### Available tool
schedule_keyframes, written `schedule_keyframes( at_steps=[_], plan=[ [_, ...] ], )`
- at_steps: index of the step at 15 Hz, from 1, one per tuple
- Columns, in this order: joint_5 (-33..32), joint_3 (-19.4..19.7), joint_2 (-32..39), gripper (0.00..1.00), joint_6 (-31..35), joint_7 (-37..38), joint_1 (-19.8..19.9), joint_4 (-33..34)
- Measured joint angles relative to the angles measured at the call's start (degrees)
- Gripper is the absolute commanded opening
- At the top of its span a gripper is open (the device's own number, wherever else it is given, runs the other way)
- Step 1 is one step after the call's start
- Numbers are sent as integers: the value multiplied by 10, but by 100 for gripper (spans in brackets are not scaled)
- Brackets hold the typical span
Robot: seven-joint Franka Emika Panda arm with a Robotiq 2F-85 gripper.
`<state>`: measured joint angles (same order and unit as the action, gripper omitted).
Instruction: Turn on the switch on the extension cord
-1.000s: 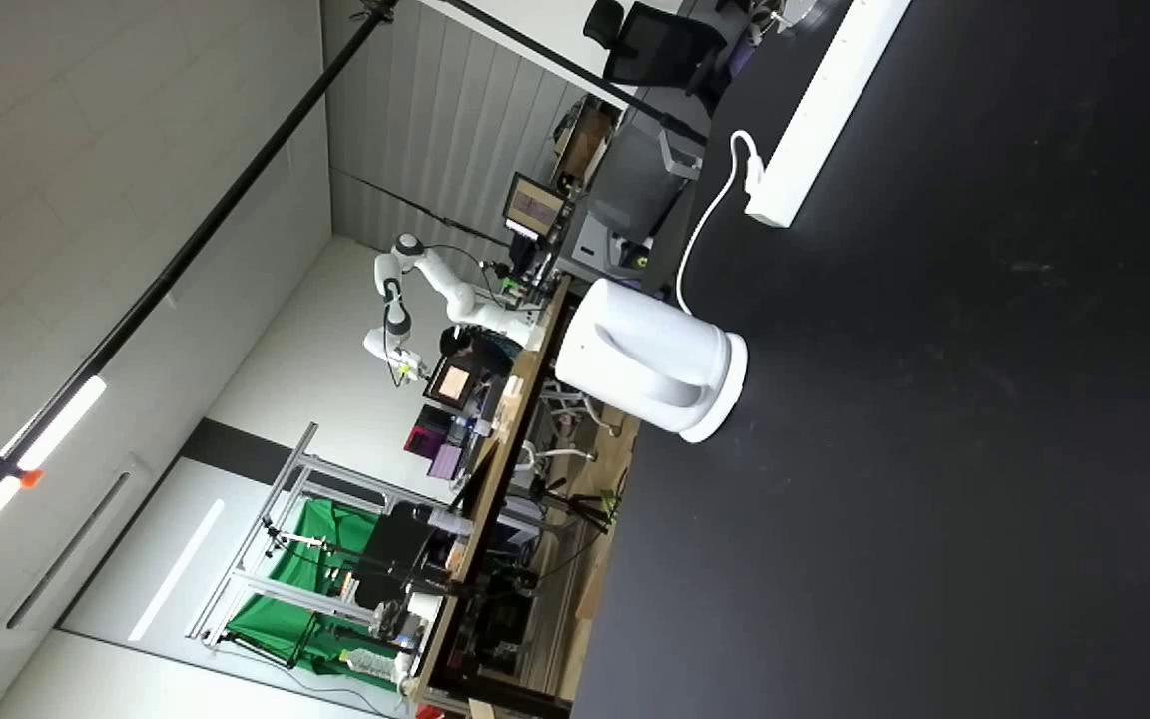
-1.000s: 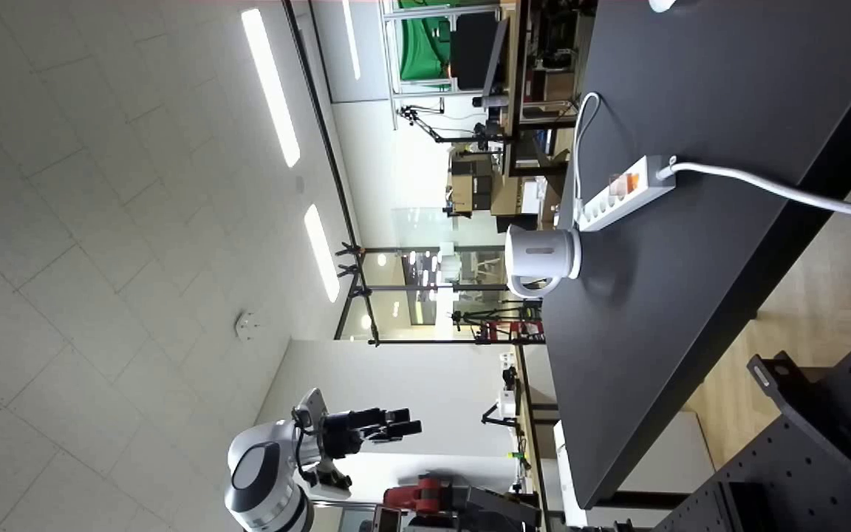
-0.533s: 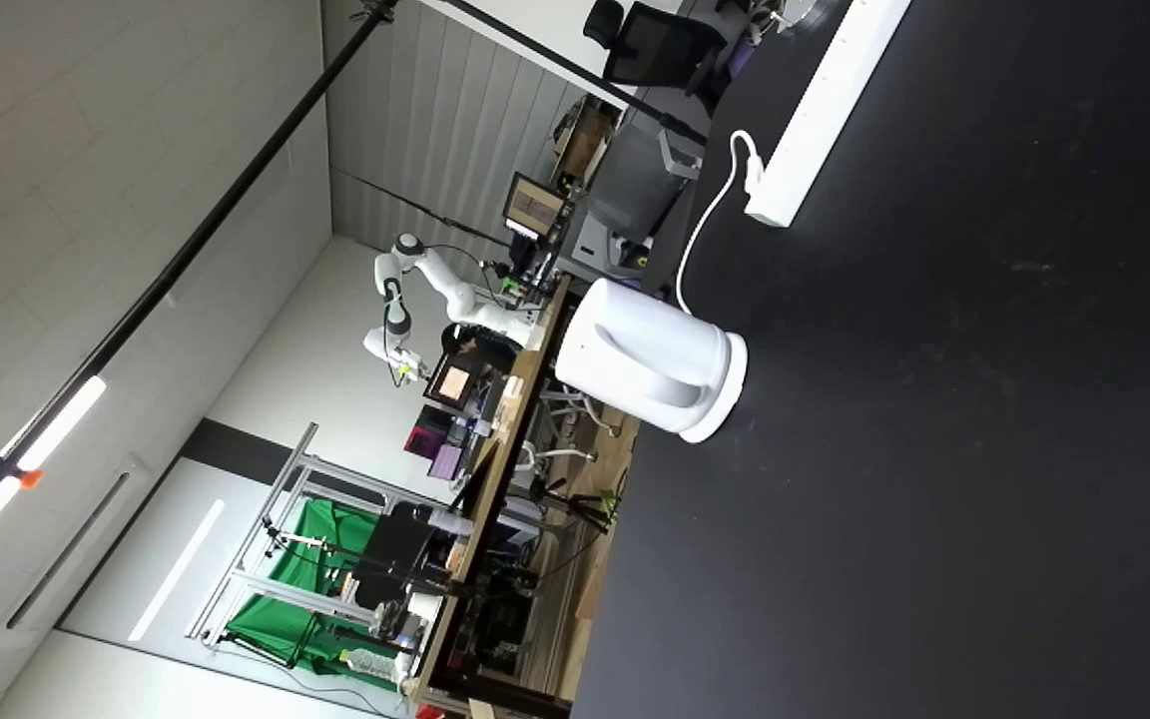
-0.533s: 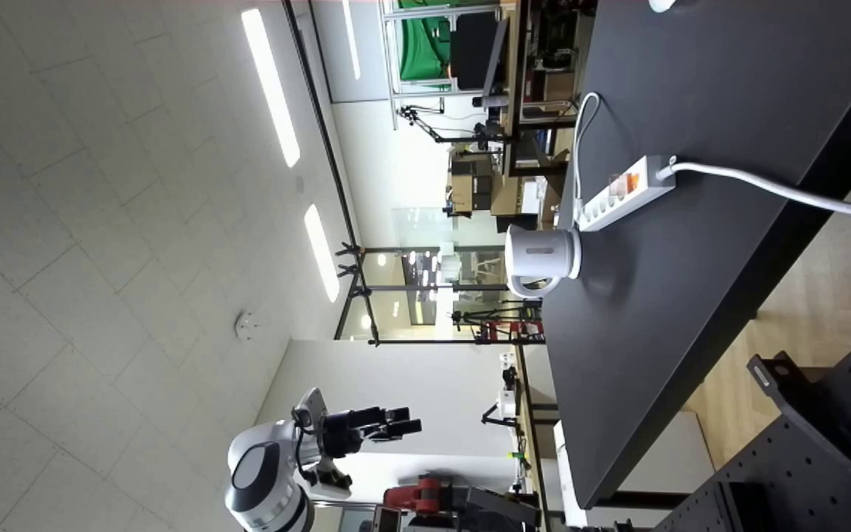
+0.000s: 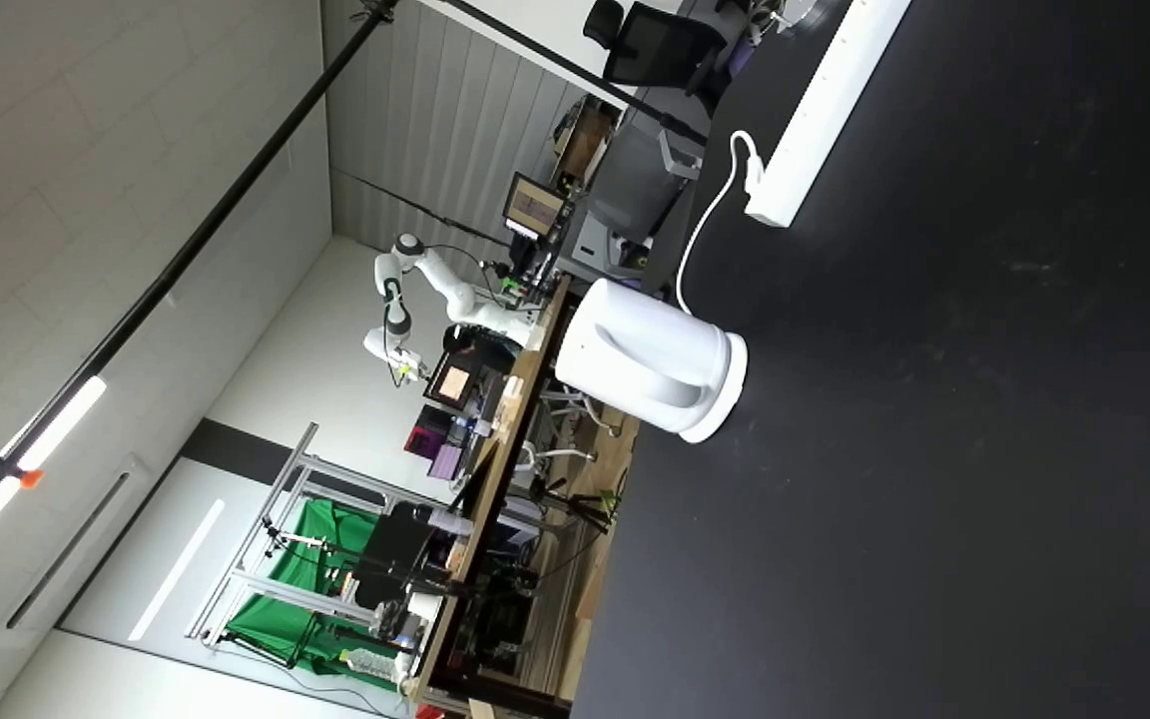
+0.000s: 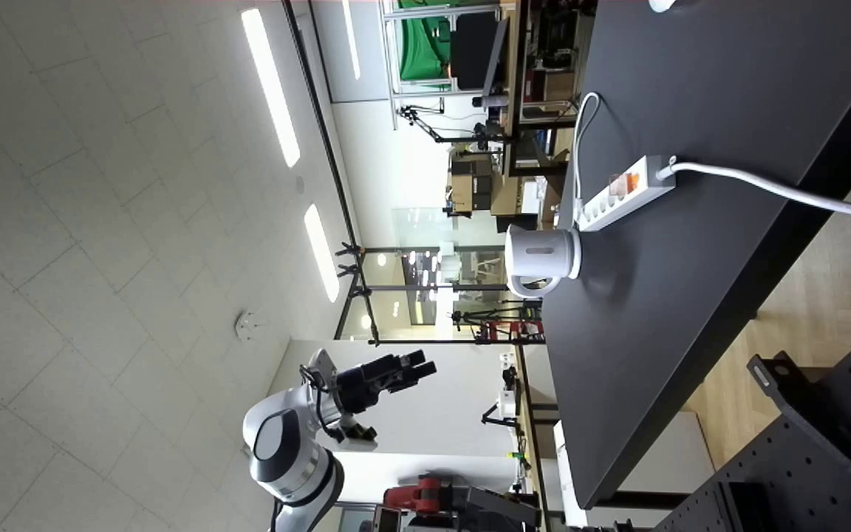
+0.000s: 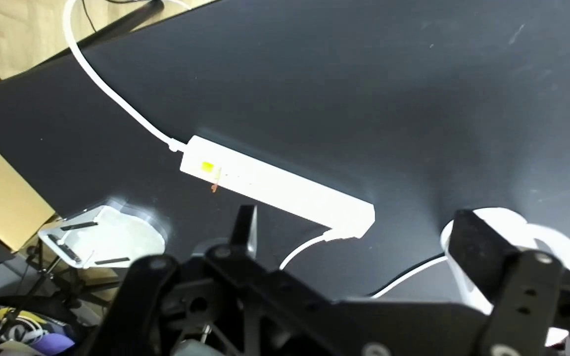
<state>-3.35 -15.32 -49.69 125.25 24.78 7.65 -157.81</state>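
Observation:
The extension cord is a long white power strip lying on the black table in both exterior views [image 5: 830,115] [image 6: 621,193] and in the wrist view [image 7: 285,188]. Its switch shows orange in an exterior view [image 6: 631,182] and yellow in the wrist view [image 7: 208,166], near the end with the thick white cable. A small clear and orange piece sticks out beside the switch. My gripper [image 7: 361,235] is open with nothing between its fingers. In an exterior view the gripper [image 6: 419,366] is in the air, well away from the strip and touching nothing.
A white jug-like kettle [image 6: 540,255] stands beside the strip's far end; it also shows in the wrist view [image 7: 502,222], partly behind a finger. Its thin cable plugs into the strip. The thick cable [image 6: 787,193] runs over the table edge. A dark perforated metal frame [image 6: 824,443] stands near the table.
In an exterior view my arm and gripper have moved toward the top of the picture and slightly right, and the gripper has tilted. The strip and kettle have not moved.

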Motion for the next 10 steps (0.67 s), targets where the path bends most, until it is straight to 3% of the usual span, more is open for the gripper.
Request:
schedule_keyframes(
  at_steps=[6,10],
  plan=[
    [-81,12,112,100,184,23,132,-20],
    [-86,17,128,100,191,21,132,-18]
  ],
)
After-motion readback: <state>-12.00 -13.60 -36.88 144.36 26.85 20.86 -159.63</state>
